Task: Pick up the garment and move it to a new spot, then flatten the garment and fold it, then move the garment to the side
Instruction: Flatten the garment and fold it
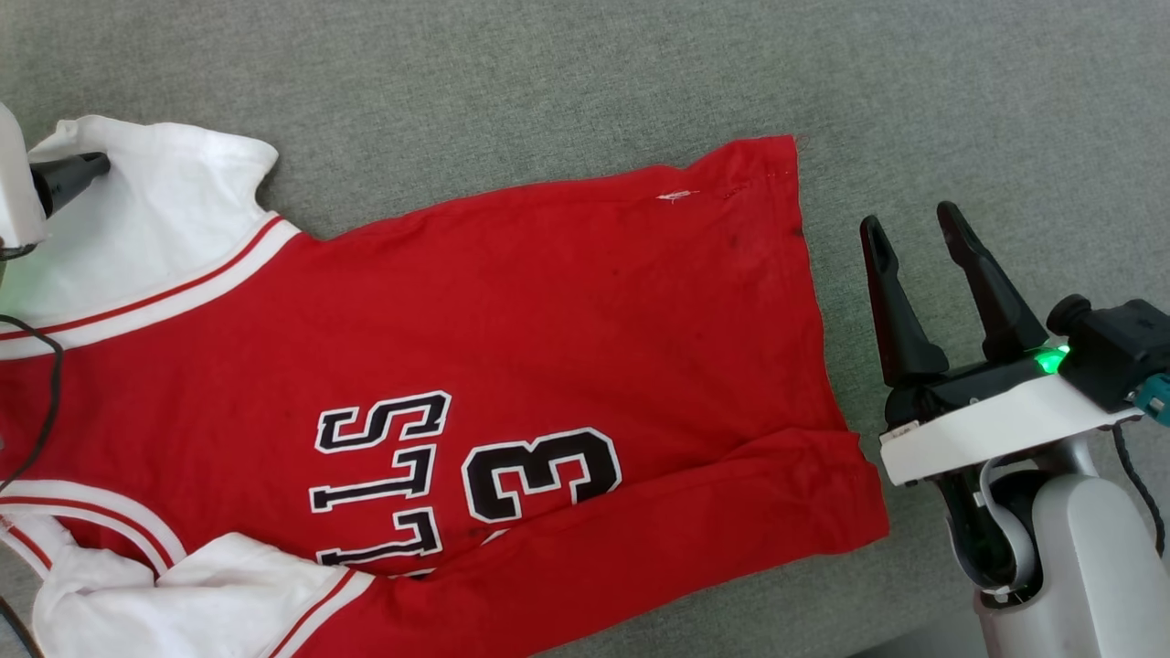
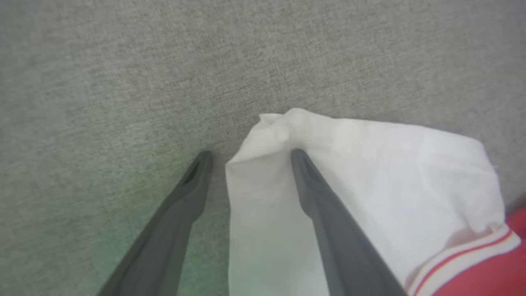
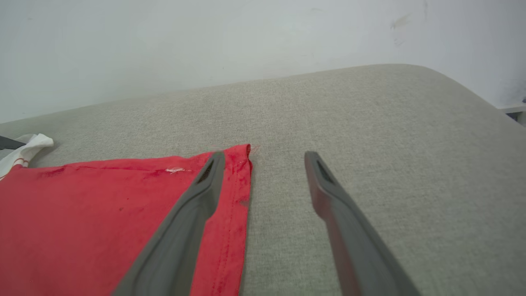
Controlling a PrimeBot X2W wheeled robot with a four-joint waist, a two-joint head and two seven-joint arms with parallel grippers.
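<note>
The garment (image 1: 548, 320), a red jersey with white sleeves and dark white-edged lettering, lies spread on the grey fabric surface (image 1: 585, 82) with its hem to the right. Its near side is folded over in a long red strip (image 1: 695, 521). My left gripper (image 2: 248, 154) is open at the far white sleeve (image 2: 390, 172): one finger lies over the sleeve, the other over bare fabric, and the sleeve's edge is between them. One of its fingers (image 1: 69, 178) shows at the left edge. My right gripper (image 1: 914, 233) stands open just right of the hem, with both fingers above bare fabric.
The grey surface (image 3: 370, 123) curves down at its far right edge, and a pale wall (image 3: 205, 41) stands behind it. A dark cable (image 1: 41, 402) hangs across the garment's left side. The other white sleeve (image 1: 201, 594) lies bunched at the lower left.
</note>
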